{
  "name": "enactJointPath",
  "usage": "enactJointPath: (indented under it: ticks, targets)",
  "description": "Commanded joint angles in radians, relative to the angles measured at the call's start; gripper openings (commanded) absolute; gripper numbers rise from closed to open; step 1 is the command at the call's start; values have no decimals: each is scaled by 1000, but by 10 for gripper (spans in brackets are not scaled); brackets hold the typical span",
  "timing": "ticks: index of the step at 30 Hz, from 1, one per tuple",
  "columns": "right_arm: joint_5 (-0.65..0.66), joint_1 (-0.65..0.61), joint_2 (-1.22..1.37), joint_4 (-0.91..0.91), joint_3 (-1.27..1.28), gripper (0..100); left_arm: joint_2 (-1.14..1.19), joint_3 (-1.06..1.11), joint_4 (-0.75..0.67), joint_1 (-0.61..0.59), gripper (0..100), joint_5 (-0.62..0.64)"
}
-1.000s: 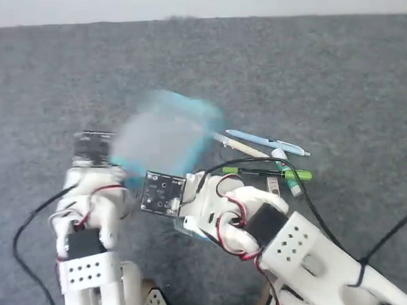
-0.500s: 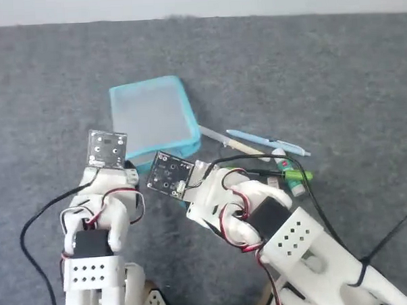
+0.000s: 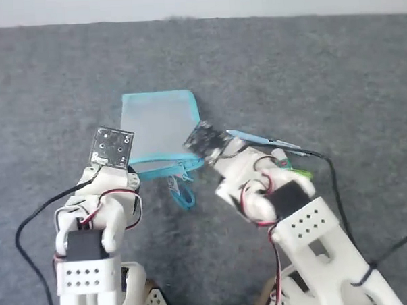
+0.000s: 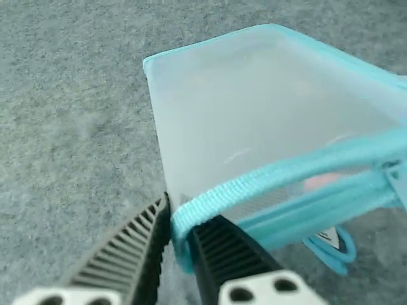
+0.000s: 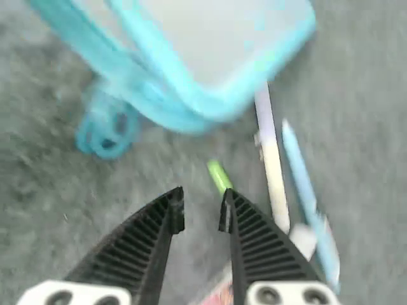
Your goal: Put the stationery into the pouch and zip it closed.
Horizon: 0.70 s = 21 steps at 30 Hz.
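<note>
Two-arm pouch loading, at the pick-up step. The pouch (image 3: 158, 124), pale with blue trim, lies on the grey table (image 3: 335, 66) left of centre, its zip edge on the near side and its zip loop (image 3: 183, 194) trailing nearer. The left gripper (image 4: 181, 219) is clamped on the near-left corner of the pouch's rim, and the mouth appears lifted open. The right gripper (image 5: 200, 200) hangs just above the stationery with only a narrow gap between its jaws and nothing in them. Below it lie the green marker (image 5: 219, 176), a cream pen (image 5: 270, 159) and a blue pen (image 5: 305, 171), close together just right of the pouch. Good practice, as a judgement: widen the jaws, take one item at mid-length, clear of its neighbours, and feed it tip-first into the mouth while the left arm's pinch holds the rim raised
</note>
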Motion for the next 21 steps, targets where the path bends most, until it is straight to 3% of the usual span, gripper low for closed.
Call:
enactJointPath:
  ticks: [1,11,21]
  targets:
    - [-37,108,-2,94,-8,89,0,-68,12,14,9,-12]
    - [26,337,7,42,141,91,3,87,-236,11,10,166]
    - [28,398,8,45,147,91,3,154,-341,11,10,262]
